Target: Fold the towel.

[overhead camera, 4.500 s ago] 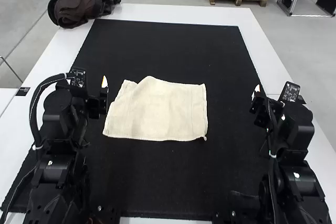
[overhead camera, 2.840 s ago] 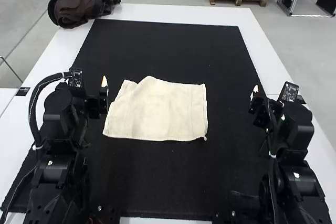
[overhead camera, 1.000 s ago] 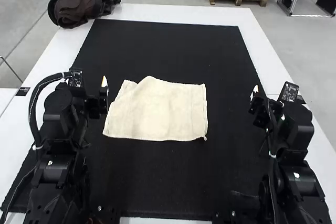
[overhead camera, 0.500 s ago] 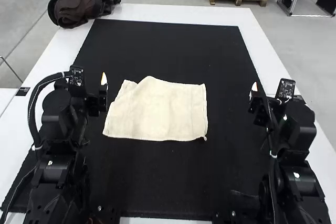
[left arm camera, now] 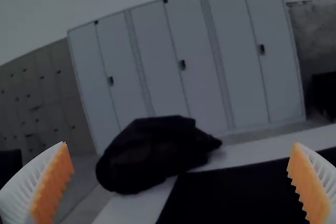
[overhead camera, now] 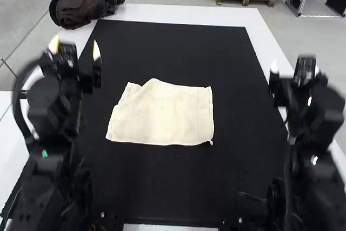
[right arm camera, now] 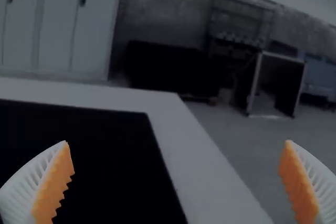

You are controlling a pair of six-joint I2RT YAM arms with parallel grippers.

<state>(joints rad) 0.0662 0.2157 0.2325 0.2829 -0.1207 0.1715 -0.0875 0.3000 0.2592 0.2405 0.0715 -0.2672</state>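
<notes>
Towel (overhead camera: pixel 162 114) lay flat-ish on the black mat (overhead camera: pixel 178 52), which covered most of the white tabletop (overhead camera: pixel 178 13), approx. midway btwn the two arms & a bit nearer the L one. Near & R edges ran fairly straight; far L corner was uneven, w/ a step in the outline & a slanted strip down that side, so poss. layers out of line there. Couldn't tell for sure if it was already folded once.

L hand (left arm camera: pixel 180 145) was open wide & empty, off to the towel's L; R hand (right arm camera: pixel 177 142) was likewise open & empty, off to its R. Neither touched the cloth.

Handling: prob. v. light, soft & limp, w/ a matte, slightly rough weave that should've gripped OK, not slippery. Not fragile either, so a firm pinch was prob. fine. Main risk was floppiness: held at one pt only, it would've sagged & bunched; a shallow pinch might've got just the top layer, if there were two.

Best hold: near L & near R corners, one per hand, low to the mat, w/ all layers in, then lift evenly & carry to the far edge. Tiny tab (overhead camera: pixel 211 143) at the near R corner was a poor grip; better the thicker cloth just inside it. Far L corner prob. needed a tug straight first.
</notes>
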